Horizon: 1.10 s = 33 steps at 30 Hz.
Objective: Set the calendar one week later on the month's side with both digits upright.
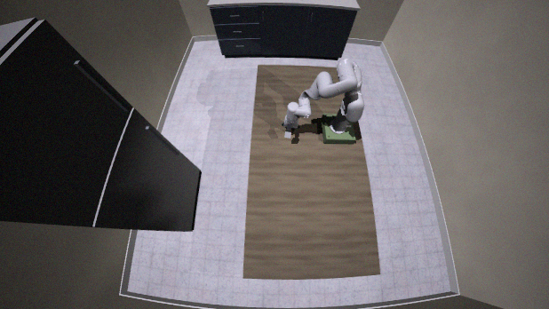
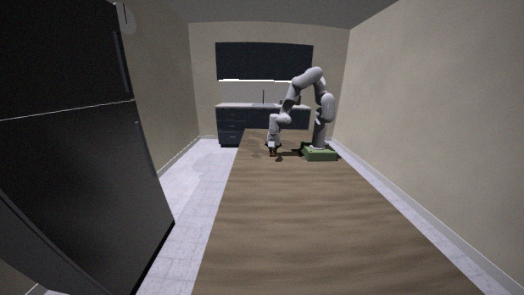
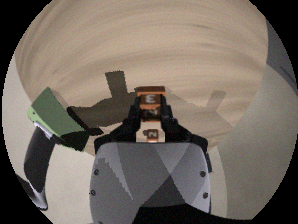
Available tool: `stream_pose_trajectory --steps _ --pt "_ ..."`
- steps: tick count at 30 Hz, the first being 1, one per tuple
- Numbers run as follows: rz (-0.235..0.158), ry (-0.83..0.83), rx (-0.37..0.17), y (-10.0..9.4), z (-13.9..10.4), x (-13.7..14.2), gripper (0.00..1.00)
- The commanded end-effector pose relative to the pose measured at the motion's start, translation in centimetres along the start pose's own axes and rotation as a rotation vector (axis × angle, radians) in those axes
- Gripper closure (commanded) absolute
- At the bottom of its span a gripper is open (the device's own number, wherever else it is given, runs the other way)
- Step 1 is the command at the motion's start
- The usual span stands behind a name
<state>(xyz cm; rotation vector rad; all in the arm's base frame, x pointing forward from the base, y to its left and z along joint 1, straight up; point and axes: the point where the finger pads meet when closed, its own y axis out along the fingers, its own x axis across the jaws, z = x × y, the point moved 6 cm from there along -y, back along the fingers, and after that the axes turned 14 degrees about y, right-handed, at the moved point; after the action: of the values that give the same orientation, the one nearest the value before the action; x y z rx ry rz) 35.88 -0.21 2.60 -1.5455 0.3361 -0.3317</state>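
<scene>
My gripper (image 1: 289, 129) (image 2: 273, 145) (image 3: 150, 104) points down over the table, its fingers partly closed around a number cube (image 3: 151, 115). That cube's shaded face in the wrist view carries a light digit that I cannot read surely. A pale face (image 1: 288, 135) (image 2: 271, 144) (image 3: 142, 135) with a small orange panel showing a 2 lies nearer the palm. Just beyond the fingertips is an orange-brown face (image 3: 151, 99) with a mark like a 3, beside an orange edge (image 3: 151, 90), seemingly the tray's. The tray's floor, the month's name and any lift of the cube are hidden or too small to tell.
The green base (image 1: 339, 137) (image 2: 322, 155) (image 3: 56, 117) of the arm stands to the right of the gripper in the top and exterior views. The wooden table (image 1: 306, 209) (image 2: 305, 220) stretches toward the top and exterior views. Its left edge is fairly near the gripper. The arm's shadows fall around the gripper.
</scene>
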Motion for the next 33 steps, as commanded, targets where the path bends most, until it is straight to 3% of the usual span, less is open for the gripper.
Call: stream_pose_trajectory --steps 1,18,33 --pt "-0.003 0.000 0.001 -0.08 0.04 0.09 0.73" --pt "-0.003 0.000 0.001 -0.08 0.04 0.09 0.53" --pt "-0.003 0.000 0.001 -0.38 0.04 0.09 0.53"
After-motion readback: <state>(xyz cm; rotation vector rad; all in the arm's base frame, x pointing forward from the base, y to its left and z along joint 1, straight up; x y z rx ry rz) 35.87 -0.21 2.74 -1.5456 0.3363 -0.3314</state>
